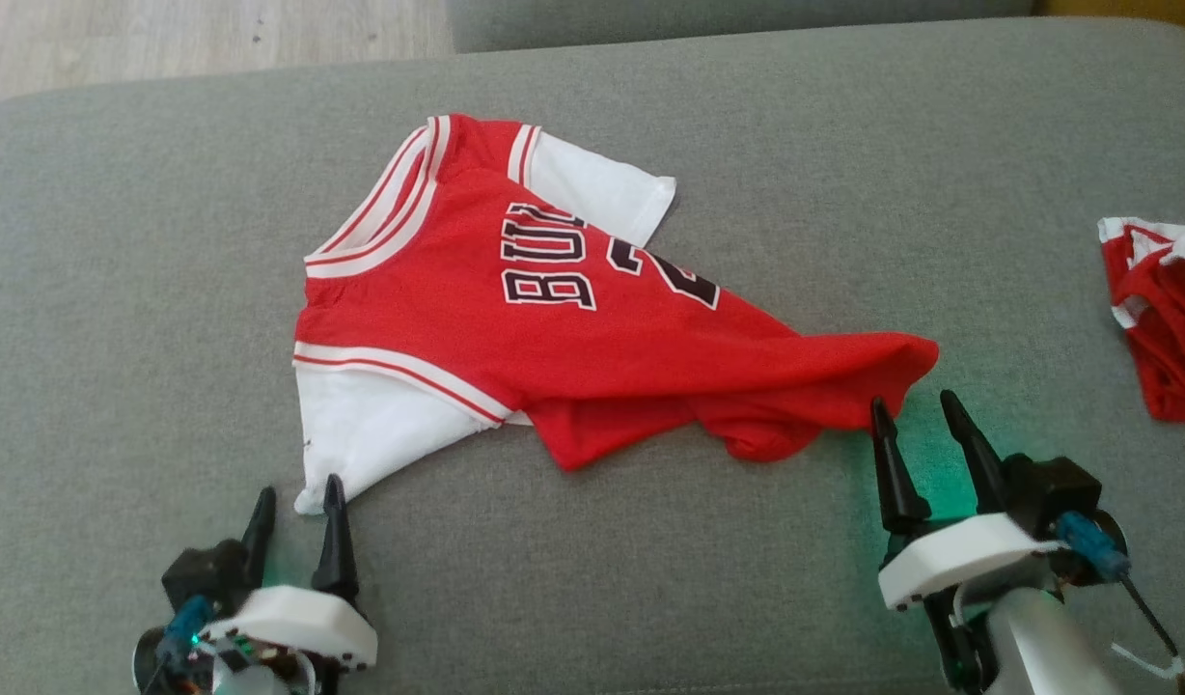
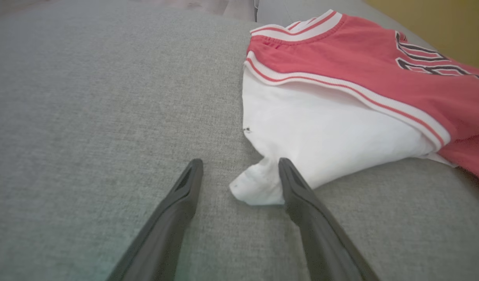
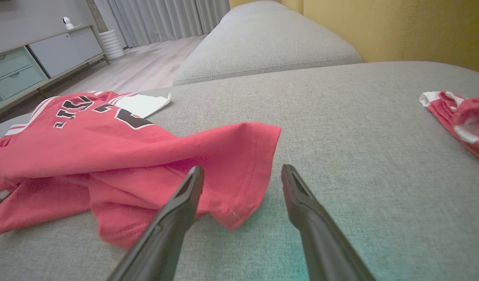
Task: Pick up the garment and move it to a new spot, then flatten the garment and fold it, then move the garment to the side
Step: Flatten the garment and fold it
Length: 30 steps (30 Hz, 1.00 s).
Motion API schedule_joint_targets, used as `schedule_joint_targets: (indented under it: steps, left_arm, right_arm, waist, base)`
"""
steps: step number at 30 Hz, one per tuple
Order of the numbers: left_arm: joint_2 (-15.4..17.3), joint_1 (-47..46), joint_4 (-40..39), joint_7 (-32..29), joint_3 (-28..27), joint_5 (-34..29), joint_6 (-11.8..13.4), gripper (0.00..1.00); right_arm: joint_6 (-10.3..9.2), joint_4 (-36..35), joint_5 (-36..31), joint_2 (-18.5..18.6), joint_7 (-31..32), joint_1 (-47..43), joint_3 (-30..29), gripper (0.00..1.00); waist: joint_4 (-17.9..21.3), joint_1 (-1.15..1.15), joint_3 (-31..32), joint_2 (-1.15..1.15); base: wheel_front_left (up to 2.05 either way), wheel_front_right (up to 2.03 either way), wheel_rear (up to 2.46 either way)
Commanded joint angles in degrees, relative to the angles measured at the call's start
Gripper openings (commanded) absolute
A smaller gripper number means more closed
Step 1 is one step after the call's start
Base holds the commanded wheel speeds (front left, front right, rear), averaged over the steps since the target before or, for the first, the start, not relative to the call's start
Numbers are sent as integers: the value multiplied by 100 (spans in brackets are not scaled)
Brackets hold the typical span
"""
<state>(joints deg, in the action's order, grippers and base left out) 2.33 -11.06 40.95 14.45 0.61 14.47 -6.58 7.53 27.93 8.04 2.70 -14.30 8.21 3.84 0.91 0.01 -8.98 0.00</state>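
Grey sofa [image 1: 120, 290] fabric lay under everything. The red shirt [image 1: 592, 328] lay on it in the middle, crumpled, with black letters on its front. A small red and white cloth [image 1: 1167, 319] lay well apart at the right edge. The right gripper [image 1: 914, 401] sat at the shirt's red hem [image 1: 901, 362], fingers spread wide and holding nothing. The left gripper [image 1: 299, 487] sat at the white sleeve [image 1: 371, 434], fingers spread too, with the sleeve's tip between them.
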Motion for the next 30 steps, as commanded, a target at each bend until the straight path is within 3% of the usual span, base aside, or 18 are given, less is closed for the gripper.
schedule_joint_targets:
  steps: [1,6,7,8,9,10,14,23,30]
  left_arm:
    - [54,-276,10,55,-170,4,-22,100]
    - [54,-408,359,55,-40,35,-58,100]
    - [54,-421,457,55,3,76,-64,95]
    - [54,-433,573,55,64,114,-69,53]
    - [54,-448,676,55,132,150,-73,20]
    - [54,-465,761,55,194,194,-77,0]
    - [54,-506,905,55,381,342,-86,0]
    - [54,-252,115,55,154,240,-2,0]
    - [54,-194,-72,55,144,155,-13,0]
  right_arm:
    - [-4,-172,51,18,-70,236,158,100]
    - [-4,-169,119,18,-70,304,168,100]
    - [-4,-166,131,18,-70,309,164,100]
    - [-4,-160,141,18,-70,311,157,100]
    - [-4,-151,158,18,-70,314,140,100]
    - [-4,-142,169,18,-70,319,124,100]
    - [-4,-86,202,18,-70,296,18,100]
    - [-4,230,198,18,-70,161,-119,100]
    - [-4,614,265,18,-70,314,13,100]
  waist:
    - [16,-1,-43,0]
    - [50,-1,-103,0]
    - [53,-1,-104,0]
    - [55,-1,-101,0]
    - [55,-1,-102,0]
    - [54,-1,-99,0]
    - [16,-1,-46,0]
    - [-98,-1,64,0]
    - [-159,-1,15,0]
  base:
    - [0,0,0]
    - [0,0,0]
    - [0,0,0]
    - [0,0,0]
    - [0,0,0]
    - [0,0,0]
    - [0,0,0]
    - [0,0,0]
    - [0,0,0]
